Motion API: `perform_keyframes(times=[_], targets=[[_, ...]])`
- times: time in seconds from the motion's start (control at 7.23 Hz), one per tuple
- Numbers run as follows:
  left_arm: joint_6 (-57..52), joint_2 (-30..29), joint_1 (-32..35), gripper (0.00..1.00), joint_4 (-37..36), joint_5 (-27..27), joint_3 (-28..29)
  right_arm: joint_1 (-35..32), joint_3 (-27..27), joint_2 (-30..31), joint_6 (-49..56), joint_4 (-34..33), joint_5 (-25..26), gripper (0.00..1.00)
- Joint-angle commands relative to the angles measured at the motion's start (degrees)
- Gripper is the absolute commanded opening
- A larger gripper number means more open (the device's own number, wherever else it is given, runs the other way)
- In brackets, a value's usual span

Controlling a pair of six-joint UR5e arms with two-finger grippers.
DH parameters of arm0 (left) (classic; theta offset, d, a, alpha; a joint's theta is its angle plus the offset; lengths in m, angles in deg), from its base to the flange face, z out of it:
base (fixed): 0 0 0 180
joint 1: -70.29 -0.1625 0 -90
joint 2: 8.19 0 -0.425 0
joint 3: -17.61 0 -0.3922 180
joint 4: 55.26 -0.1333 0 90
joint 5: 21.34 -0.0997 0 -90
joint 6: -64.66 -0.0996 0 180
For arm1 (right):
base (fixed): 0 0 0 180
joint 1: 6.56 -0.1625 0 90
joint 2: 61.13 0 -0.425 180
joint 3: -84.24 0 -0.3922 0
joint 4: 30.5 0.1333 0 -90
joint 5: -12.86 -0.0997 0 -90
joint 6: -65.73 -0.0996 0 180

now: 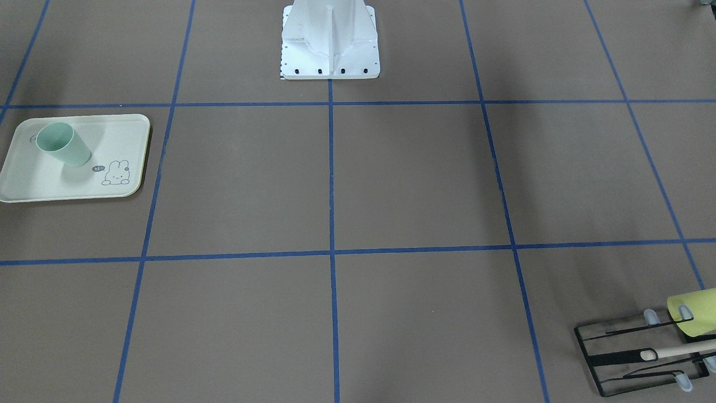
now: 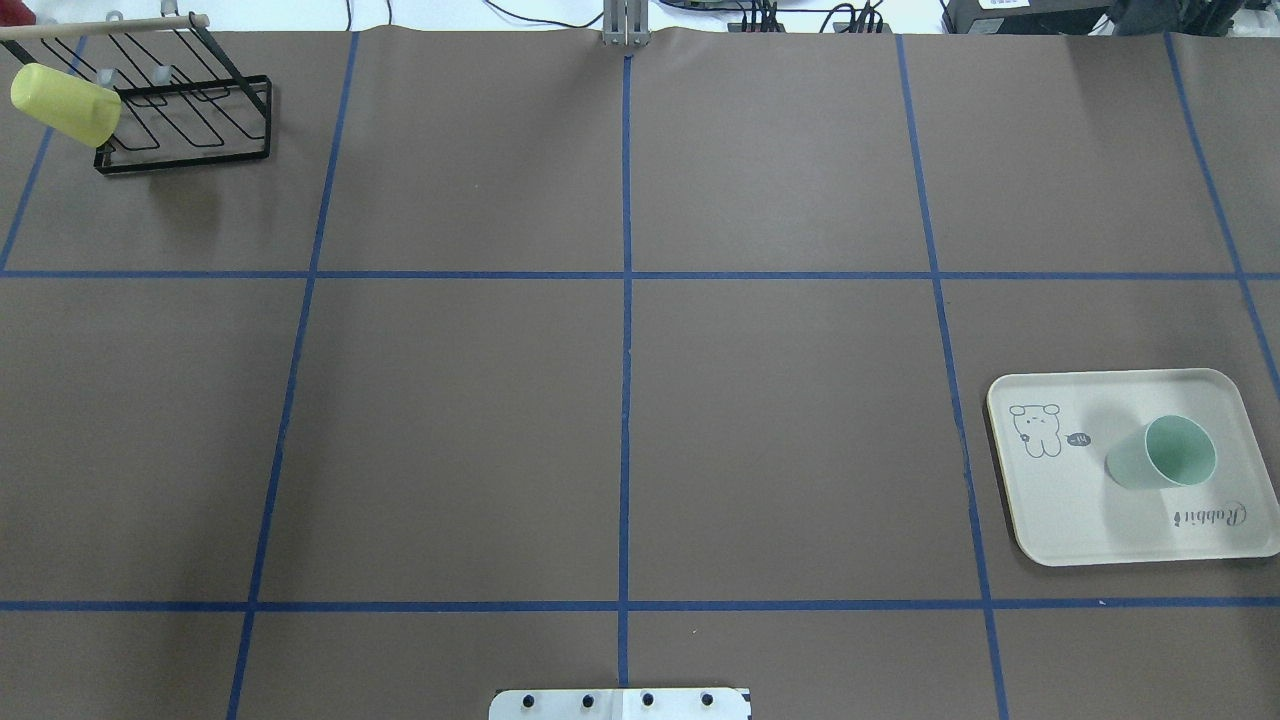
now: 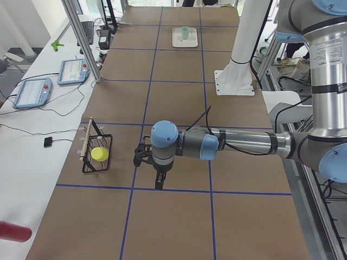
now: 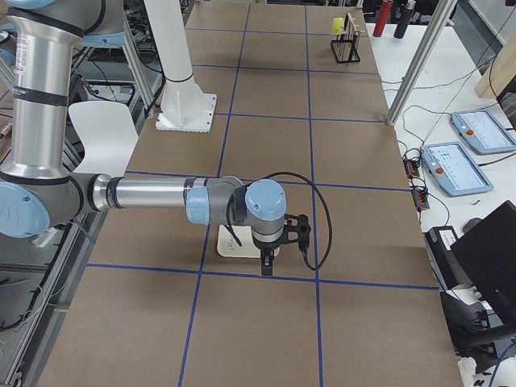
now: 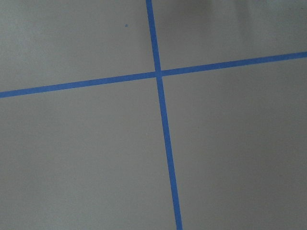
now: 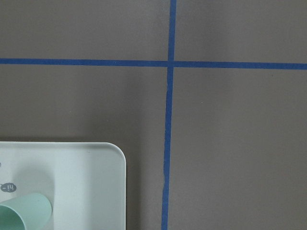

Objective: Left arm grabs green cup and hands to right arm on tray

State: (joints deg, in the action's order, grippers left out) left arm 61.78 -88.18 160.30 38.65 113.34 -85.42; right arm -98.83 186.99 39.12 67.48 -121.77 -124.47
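The pale green cup (image 2: pixel 1165 455) stands mouth up on the cream tray (image 2: pixel 1080 510), free of both arms; it also shows in the front view as the green cup (image 1: pixel 62 144) on the tray (image 1: pixel 33 184). The left gripper (image 3: pixel 157 176) hangs fingers down over bare table, far from the cup; I cannot tell if it is open or shut. The right gripper (image 4: pixel 266 262) hangs beside the tray (image 4: pixel 234 246); its state cannot be told either. The right wrist view catches the tray's corner (image 6: pixel 91 182) and part of the cup (image 6: pixel 24 215).
A yellow-green cup (image 2: pixel 65 105) hangs on the black wire rack (image 2: pixel 190 150) at the table's far left corner. The robot's white base (image 1: pixel 330 45) stands at the table's near middle edge. Blue tape lines divide the brown table.
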Motion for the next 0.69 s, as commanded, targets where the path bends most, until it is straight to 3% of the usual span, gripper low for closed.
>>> perform_keyframes(times=[0.0, 0.55], targets=[[-0.2, 0.36, 0.16, 1.0, -0.22, 0.23, 0.28, 0.07, -0.97, 0.03, 0.01, 0.03, 0.13, 1.0], [0.59, 0.28, -0.02, 1.0, -0.23, 0.23, 1.33, 0.07, -1.76, -2.24, 0.01, 0.03, 0.48, 1.0]])
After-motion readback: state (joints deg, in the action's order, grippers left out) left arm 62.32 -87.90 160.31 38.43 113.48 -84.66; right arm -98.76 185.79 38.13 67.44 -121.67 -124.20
